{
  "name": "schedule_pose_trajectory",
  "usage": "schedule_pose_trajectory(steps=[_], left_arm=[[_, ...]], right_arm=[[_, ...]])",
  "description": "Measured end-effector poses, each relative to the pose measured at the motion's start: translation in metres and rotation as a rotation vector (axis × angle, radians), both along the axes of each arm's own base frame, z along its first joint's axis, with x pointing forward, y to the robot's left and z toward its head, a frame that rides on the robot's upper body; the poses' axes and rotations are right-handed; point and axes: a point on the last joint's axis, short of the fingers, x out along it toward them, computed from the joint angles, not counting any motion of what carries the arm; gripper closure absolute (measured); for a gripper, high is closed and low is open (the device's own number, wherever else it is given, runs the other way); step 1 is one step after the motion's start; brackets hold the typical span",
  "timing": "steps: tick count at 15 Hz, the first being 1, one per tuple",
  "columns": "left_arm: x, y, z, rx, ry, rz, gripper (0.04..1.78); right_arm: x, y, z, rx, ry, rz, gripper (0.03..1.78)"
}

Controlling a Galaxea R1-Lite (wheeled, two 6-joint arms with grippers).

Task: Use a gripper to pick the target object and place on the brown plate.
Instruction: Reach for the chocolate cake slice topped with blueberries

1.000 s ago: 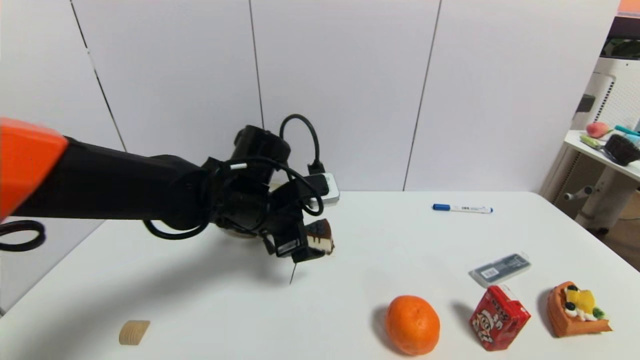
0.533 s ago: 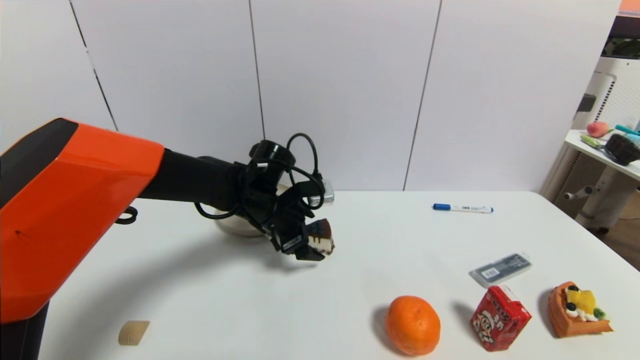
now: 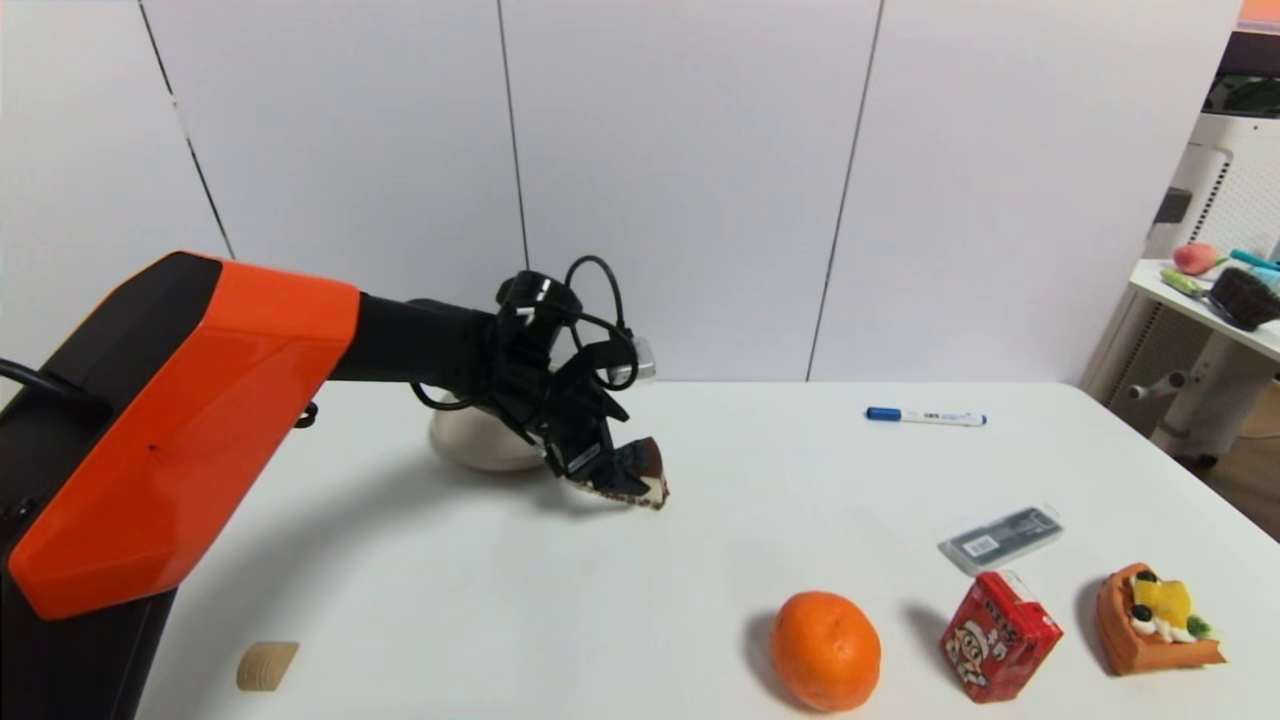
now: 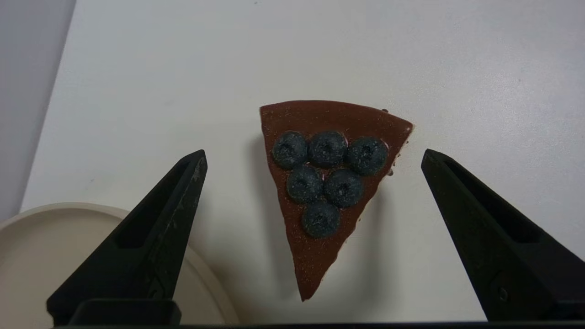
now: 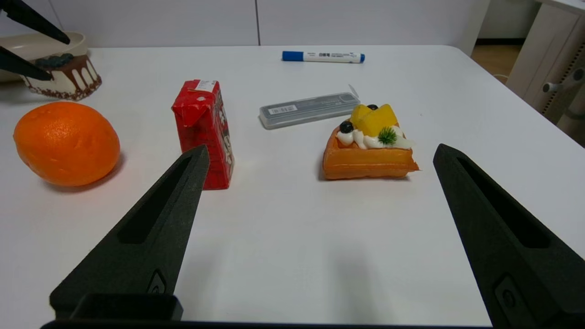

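White desk [image 3: 700, 560] carries the cake slice [image 4: 327, 183], centred between the left gripper's [image 4: 311, 201] spread fingers — untouched, tip pointing back toward the wrist. Plate [image 4: 27, 256] lies just beside one finger. Right gripper [image 5: 315, 214] idles open, well apart.

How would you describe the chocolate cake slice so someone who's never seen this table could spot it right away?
On the white table, find the beige plate at the far left. Beside it, between the open left gripper fingers, sits the cake slice. Its chocolate top, six dark berries and cream sides distinguish it from the orange tart slice.
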Motion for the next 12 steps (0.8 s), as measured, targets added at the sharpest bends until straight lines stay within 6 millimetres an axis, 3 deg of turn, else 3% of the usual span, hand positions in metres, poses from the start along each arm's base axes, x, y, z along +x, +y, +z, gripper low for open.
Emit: schedule_pose_trajectory(steps=[11, 12], left_arm=[[0.006, -0.004, -0.031, 0.015, 0.087, -0.024, 0.14], [0.007, -0.005, -0.032, 0.014, 0.085, -0.026, 0.35]], right_arm=[[0.000, 0.000, 0.000, 0.000, 0.000, 0.000, 0.12], [0.000, 0.000, 0.000, 0.000, 0.000, 0.000, 0.12]])
